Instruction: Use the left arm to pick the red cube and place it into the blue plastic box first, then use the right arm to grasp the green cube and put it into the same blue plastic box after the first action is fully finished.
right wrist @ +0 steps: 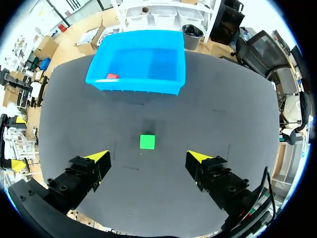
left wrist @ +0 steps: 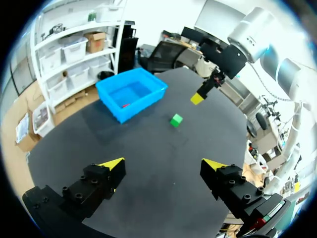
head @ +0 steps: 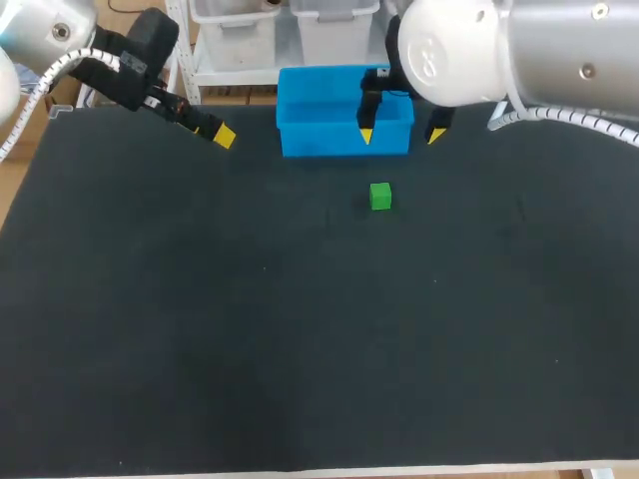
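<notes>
My right gripper [head: 401, 135], fingers spread apart, is hanging at the head view's upper middle. The green cube [head: 380, 196] is sitting on the table just below the blue plastic box [head: 300, 140]. The cube is looking small, rigid and light, so I am favouring its flat opposite sides.

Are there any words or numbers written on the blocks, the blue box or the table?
None to read: no words, numbers or signs show on the green cube, the red cube, the blue box or the black table.
</notes>
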`<state>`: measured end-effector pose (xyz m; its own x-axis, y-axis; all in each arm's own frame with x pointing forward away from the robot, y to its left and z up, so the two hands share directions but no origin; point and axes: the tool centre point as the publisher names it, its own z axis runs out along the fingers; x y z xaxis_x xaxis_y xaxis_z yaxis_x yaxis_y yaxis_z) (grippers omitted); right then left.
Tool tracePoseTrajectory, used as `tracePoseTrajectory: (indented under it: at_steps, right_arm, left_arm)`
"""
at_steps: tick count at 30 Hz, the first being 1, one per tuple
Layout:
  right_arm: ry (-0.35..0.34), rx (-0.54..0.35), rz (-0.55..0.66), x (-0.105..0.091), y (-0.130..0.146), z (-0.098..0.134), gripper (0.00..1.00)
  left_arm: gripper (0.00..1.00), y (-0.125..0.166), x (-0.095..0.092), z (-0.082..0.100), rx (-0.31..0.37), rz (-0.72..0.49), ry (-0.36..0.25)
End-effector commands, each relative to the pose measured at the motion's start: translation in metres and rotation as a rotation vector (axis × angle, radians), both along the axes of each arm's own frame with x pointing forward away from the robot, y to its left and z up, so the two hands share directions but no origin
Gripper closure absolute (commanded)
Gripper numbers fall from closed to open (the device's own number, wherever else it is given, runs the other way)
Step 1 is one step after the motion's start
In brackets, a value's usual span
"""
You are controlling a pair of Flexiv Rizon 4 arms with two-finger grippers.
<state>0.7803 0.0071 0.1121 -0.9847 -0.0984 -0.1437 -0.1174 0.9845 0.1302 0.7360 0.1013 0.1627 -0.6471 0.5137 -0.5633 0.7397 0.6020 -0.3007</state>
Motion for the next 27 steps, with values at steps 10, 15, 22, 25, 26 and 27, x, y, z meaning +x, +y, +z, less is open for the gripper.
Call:
tracePoseTrajectory:
  at_steps: [10,15,22,25,26,27]
  right_arm:
    - [0.061,-0.059,-0.003,-0.009,-0.004,-0.016,0.00]
    - [0.078,-0.087,0.000,-0.010,0.000,-0.023,0.00]
    - [0.081,-0.111,0.015,-0.010,0.010,-0.029,0.00]
    - [0.079,-0.127,0.019,-0.009,0.013,-0.032,0.00]
    - [0.077,-0.138,0.019,-0.009,0.014,-0.033,0.00]
    - [0.076,-0.142,0.020,-0.009,0.016,-0.035,0.00]
  left_arm:
    - [0.00,0.001,0.000,-0.001,-0.005,-0.003,-0.003]
    - [0.00,0.001,0.000,-0.001,-0.005,-0.003,-0.003]
    - [0.00,0.001,0.000,-0.001,-0.005,-0.003,-0.003]
    - [0.00,0.001,0.000,-0.001,-0.005,-0.003,-0.003]
    - [0.00,0.001,0.000,-0.001,-0.005,-0.003,-0.003]
    - [0.00,0.001,0.000,-0.001,-0.005,-0.003,-0.003]
